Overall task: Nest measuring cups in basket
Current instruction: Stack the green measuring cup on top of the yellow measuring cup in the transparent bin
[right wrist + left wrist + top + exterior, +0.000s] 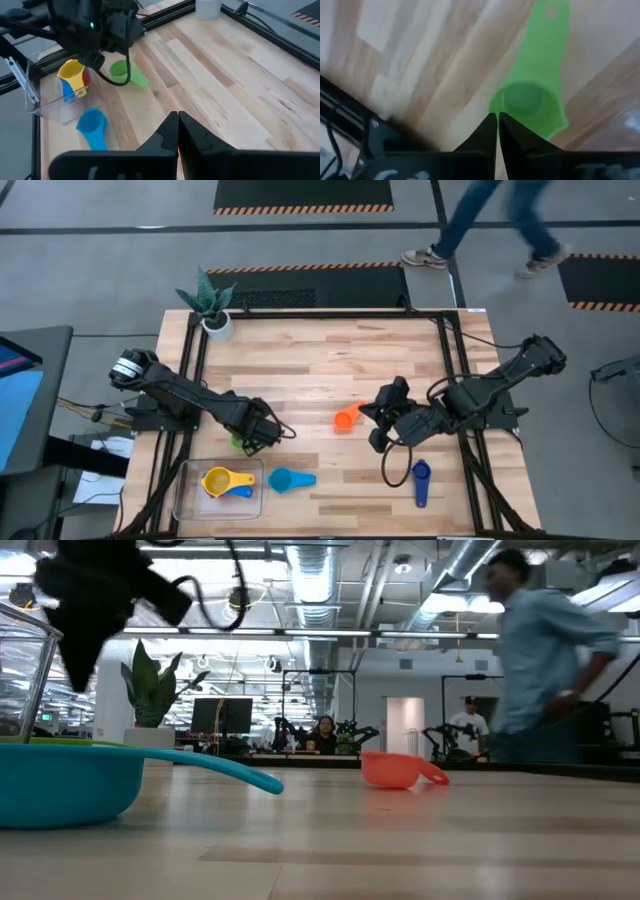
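1. green measuring cup (532, 100) lies on the wooden desk (330, 360) just ahead of the left jaws (262, 432), its bowl right at their tips and its flat handle pointing away from them.
2. the left jaws are pressed together with nothing between them; in the left wrist view the two dark fingers (487, 132) meet in a thin line at the rim of the green bowl.
3. from the right wrist view the green cup (122, 71) sits beside the clear basket (47, 102), partly under the left arm.
4. the basket (185, 492) stands at the desk's near left corner and holds a yellow cup (218, 480) stacked over a red and a blue one (67, 89).
5. a light blue cup (285, 479) lies on the desk just beside the basket, outside it.
6. the right jaws (378, 418) hang over the middle of the desk, pressed together and holding nothing, with the orange-red cup (346, 418) just beside them.
7. a dark blue cup (420, 480) lies on the desk well apart from the basket, near the right arm.
8. a potted plant (212, 305) stands at the far left corner, and a person (500, 220) walks on the floor beyond the desk.
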Tool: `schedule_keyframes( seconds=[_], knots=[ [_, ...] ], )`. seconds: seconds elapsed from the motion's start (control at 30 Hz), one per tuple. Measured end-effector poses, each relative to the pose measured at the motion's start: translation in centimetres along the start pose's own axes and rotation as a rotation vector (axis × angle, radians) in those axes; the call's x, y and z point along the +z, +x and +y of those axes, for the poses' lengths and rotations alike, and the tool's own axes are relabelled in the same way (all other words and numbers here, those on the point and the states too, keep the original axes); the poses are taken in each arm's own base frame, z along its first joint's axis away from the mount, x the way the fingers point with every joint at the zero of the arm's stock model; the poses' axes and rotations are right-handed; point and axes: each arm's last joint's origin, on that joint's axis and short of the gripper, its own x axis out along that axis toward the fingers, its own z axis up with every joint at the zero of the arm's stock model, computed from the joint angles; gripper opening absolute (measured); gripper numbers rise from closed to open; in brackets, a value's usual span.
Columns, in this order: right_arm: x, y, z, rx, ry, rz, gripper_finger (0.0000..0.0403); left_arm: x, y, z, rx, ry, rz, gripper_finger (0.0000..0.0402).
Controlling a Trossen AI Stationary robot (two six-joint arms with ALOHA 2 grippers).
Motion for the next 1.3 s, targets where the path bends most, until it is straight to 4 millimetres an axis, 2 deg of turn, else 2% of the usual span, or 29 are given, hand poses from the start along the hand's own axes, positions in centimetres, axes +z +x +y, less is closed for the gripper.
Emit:
schedule_keyframes(
  seconds=[0.2, 0.47, 0.67, 1.0, 1.17, 1.3],
  knots=[
    [-0.2, 0.0, -0.2, -0.018, -0.022, 0.021, 0.0021, -0.6, 2.6, -0.3, -0.092, 0.008, 0.107, 0.0],
    [-0.3, 0.0, -0.3, -0.026, -0.032, 0.026, 0.0023, 0.2, 2.9, -0.8, -0.179, 0.015, 0.081, 0.0],
    [-0.4, 0.0, -0.4, -0.032, -0.042, 0.035, 0.0021, 1.6, 3.5, -0.1, -0.165, 0.049, 0.089, 0.0],
    [-0.9, -0.5, 0.1, -0.012, -0.062, 0.044, 0.0024, 3.5, 6.1, 0.0, -0.125, 0.124, 0.179, 0.0],
    [-0.8, -0.5, 0.0, -0.013, -0.063, 0.044, 0.0019, 5.1, 6.8, 0.4, -0.086, 0.113, 0.089, 0.0],
    [-0.7, -0.3, -0.1, -0.02, -0.061, 0.044, 0.002, 6.9, 6.6, 1.0, -0.126, 0.067, 0.016, 0.0]
  ],
)
